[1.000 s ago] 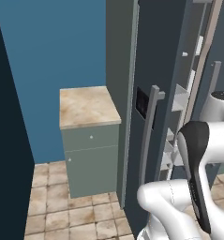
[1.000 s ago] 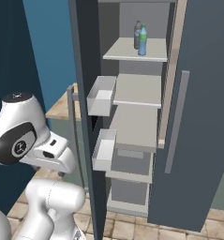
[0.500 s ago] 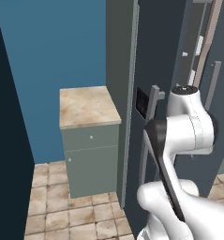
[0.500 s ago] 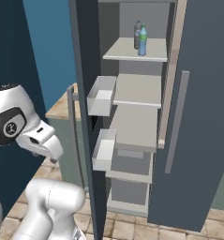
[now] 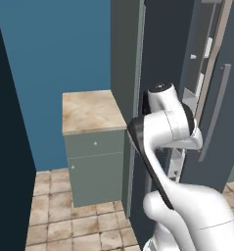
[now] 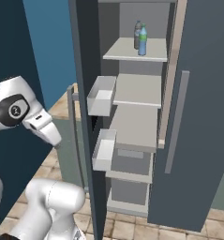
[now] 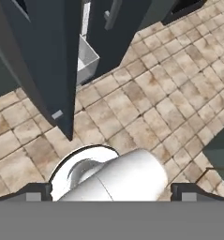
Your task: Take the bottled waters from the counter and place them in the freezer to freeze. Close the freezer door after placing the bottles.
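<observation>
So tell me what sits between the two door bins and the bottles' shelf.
In the right base view, just the freezer's bare middle shelves lie between the door bins and the top shelf holding both bottles.

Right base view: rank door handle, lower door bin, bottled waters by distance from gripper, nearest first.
1. door handle, just right of the open gripper
2. lower door bin, door's inner side
3. bottled waters, top freezer shelf

No writing, number or brand can be read anywhere. The green label on the light blue bottle [image 6: 142, 41] on the freezer's upper shelf [image 6: 136, 52] is too small to show any lettering.
</observation>
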Robot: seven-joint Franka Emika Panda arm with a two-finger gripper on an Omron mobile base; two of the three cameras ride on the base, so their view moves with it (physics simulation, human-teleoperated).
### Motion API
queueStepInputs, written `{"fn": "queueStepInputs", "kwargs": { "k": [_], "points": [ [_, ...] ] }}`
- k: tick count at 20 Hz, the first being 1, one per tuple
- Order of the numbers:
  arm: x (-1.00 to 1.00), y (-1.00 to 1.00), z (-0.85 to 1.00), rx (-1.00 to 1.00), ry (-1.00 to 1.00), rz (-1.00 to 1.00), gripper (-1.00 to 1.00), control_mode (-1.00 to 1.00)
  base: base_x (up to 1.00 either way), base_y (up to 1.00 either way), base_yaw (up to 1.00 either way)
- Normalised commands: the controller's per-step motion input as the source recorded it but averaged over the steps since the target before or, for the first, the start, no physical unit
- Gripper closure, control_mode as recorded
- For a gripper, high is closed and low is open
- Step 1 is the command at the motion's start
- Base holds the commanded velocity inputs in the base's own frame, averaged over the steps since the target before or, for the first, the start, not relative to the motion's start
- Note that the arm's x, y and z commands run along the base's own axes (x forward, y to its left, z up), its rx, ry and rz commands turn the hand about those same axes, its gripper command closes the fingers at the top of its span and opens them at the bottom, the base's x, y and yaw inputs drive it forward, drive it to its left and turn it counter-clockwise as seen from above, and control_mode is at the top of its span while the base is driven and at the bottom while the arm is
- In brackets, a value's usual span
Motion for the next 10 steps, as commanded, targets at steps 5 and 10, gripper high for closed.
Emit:
{"fn": "queueStepInputs", "kwargs": {
  "k": [5, 10],
  "points": [
    [0.81, 0.00, 0.00, -0.14, -0.06, -0.33, -1.00, -1.00, 0.00, 0.00, 0.00],
    [0.51, 0.09, 0.00, -0.11, -0.16, -0.31, -1.00, -1.00, 0.00, 0.00, 0.00]
  ]
}}
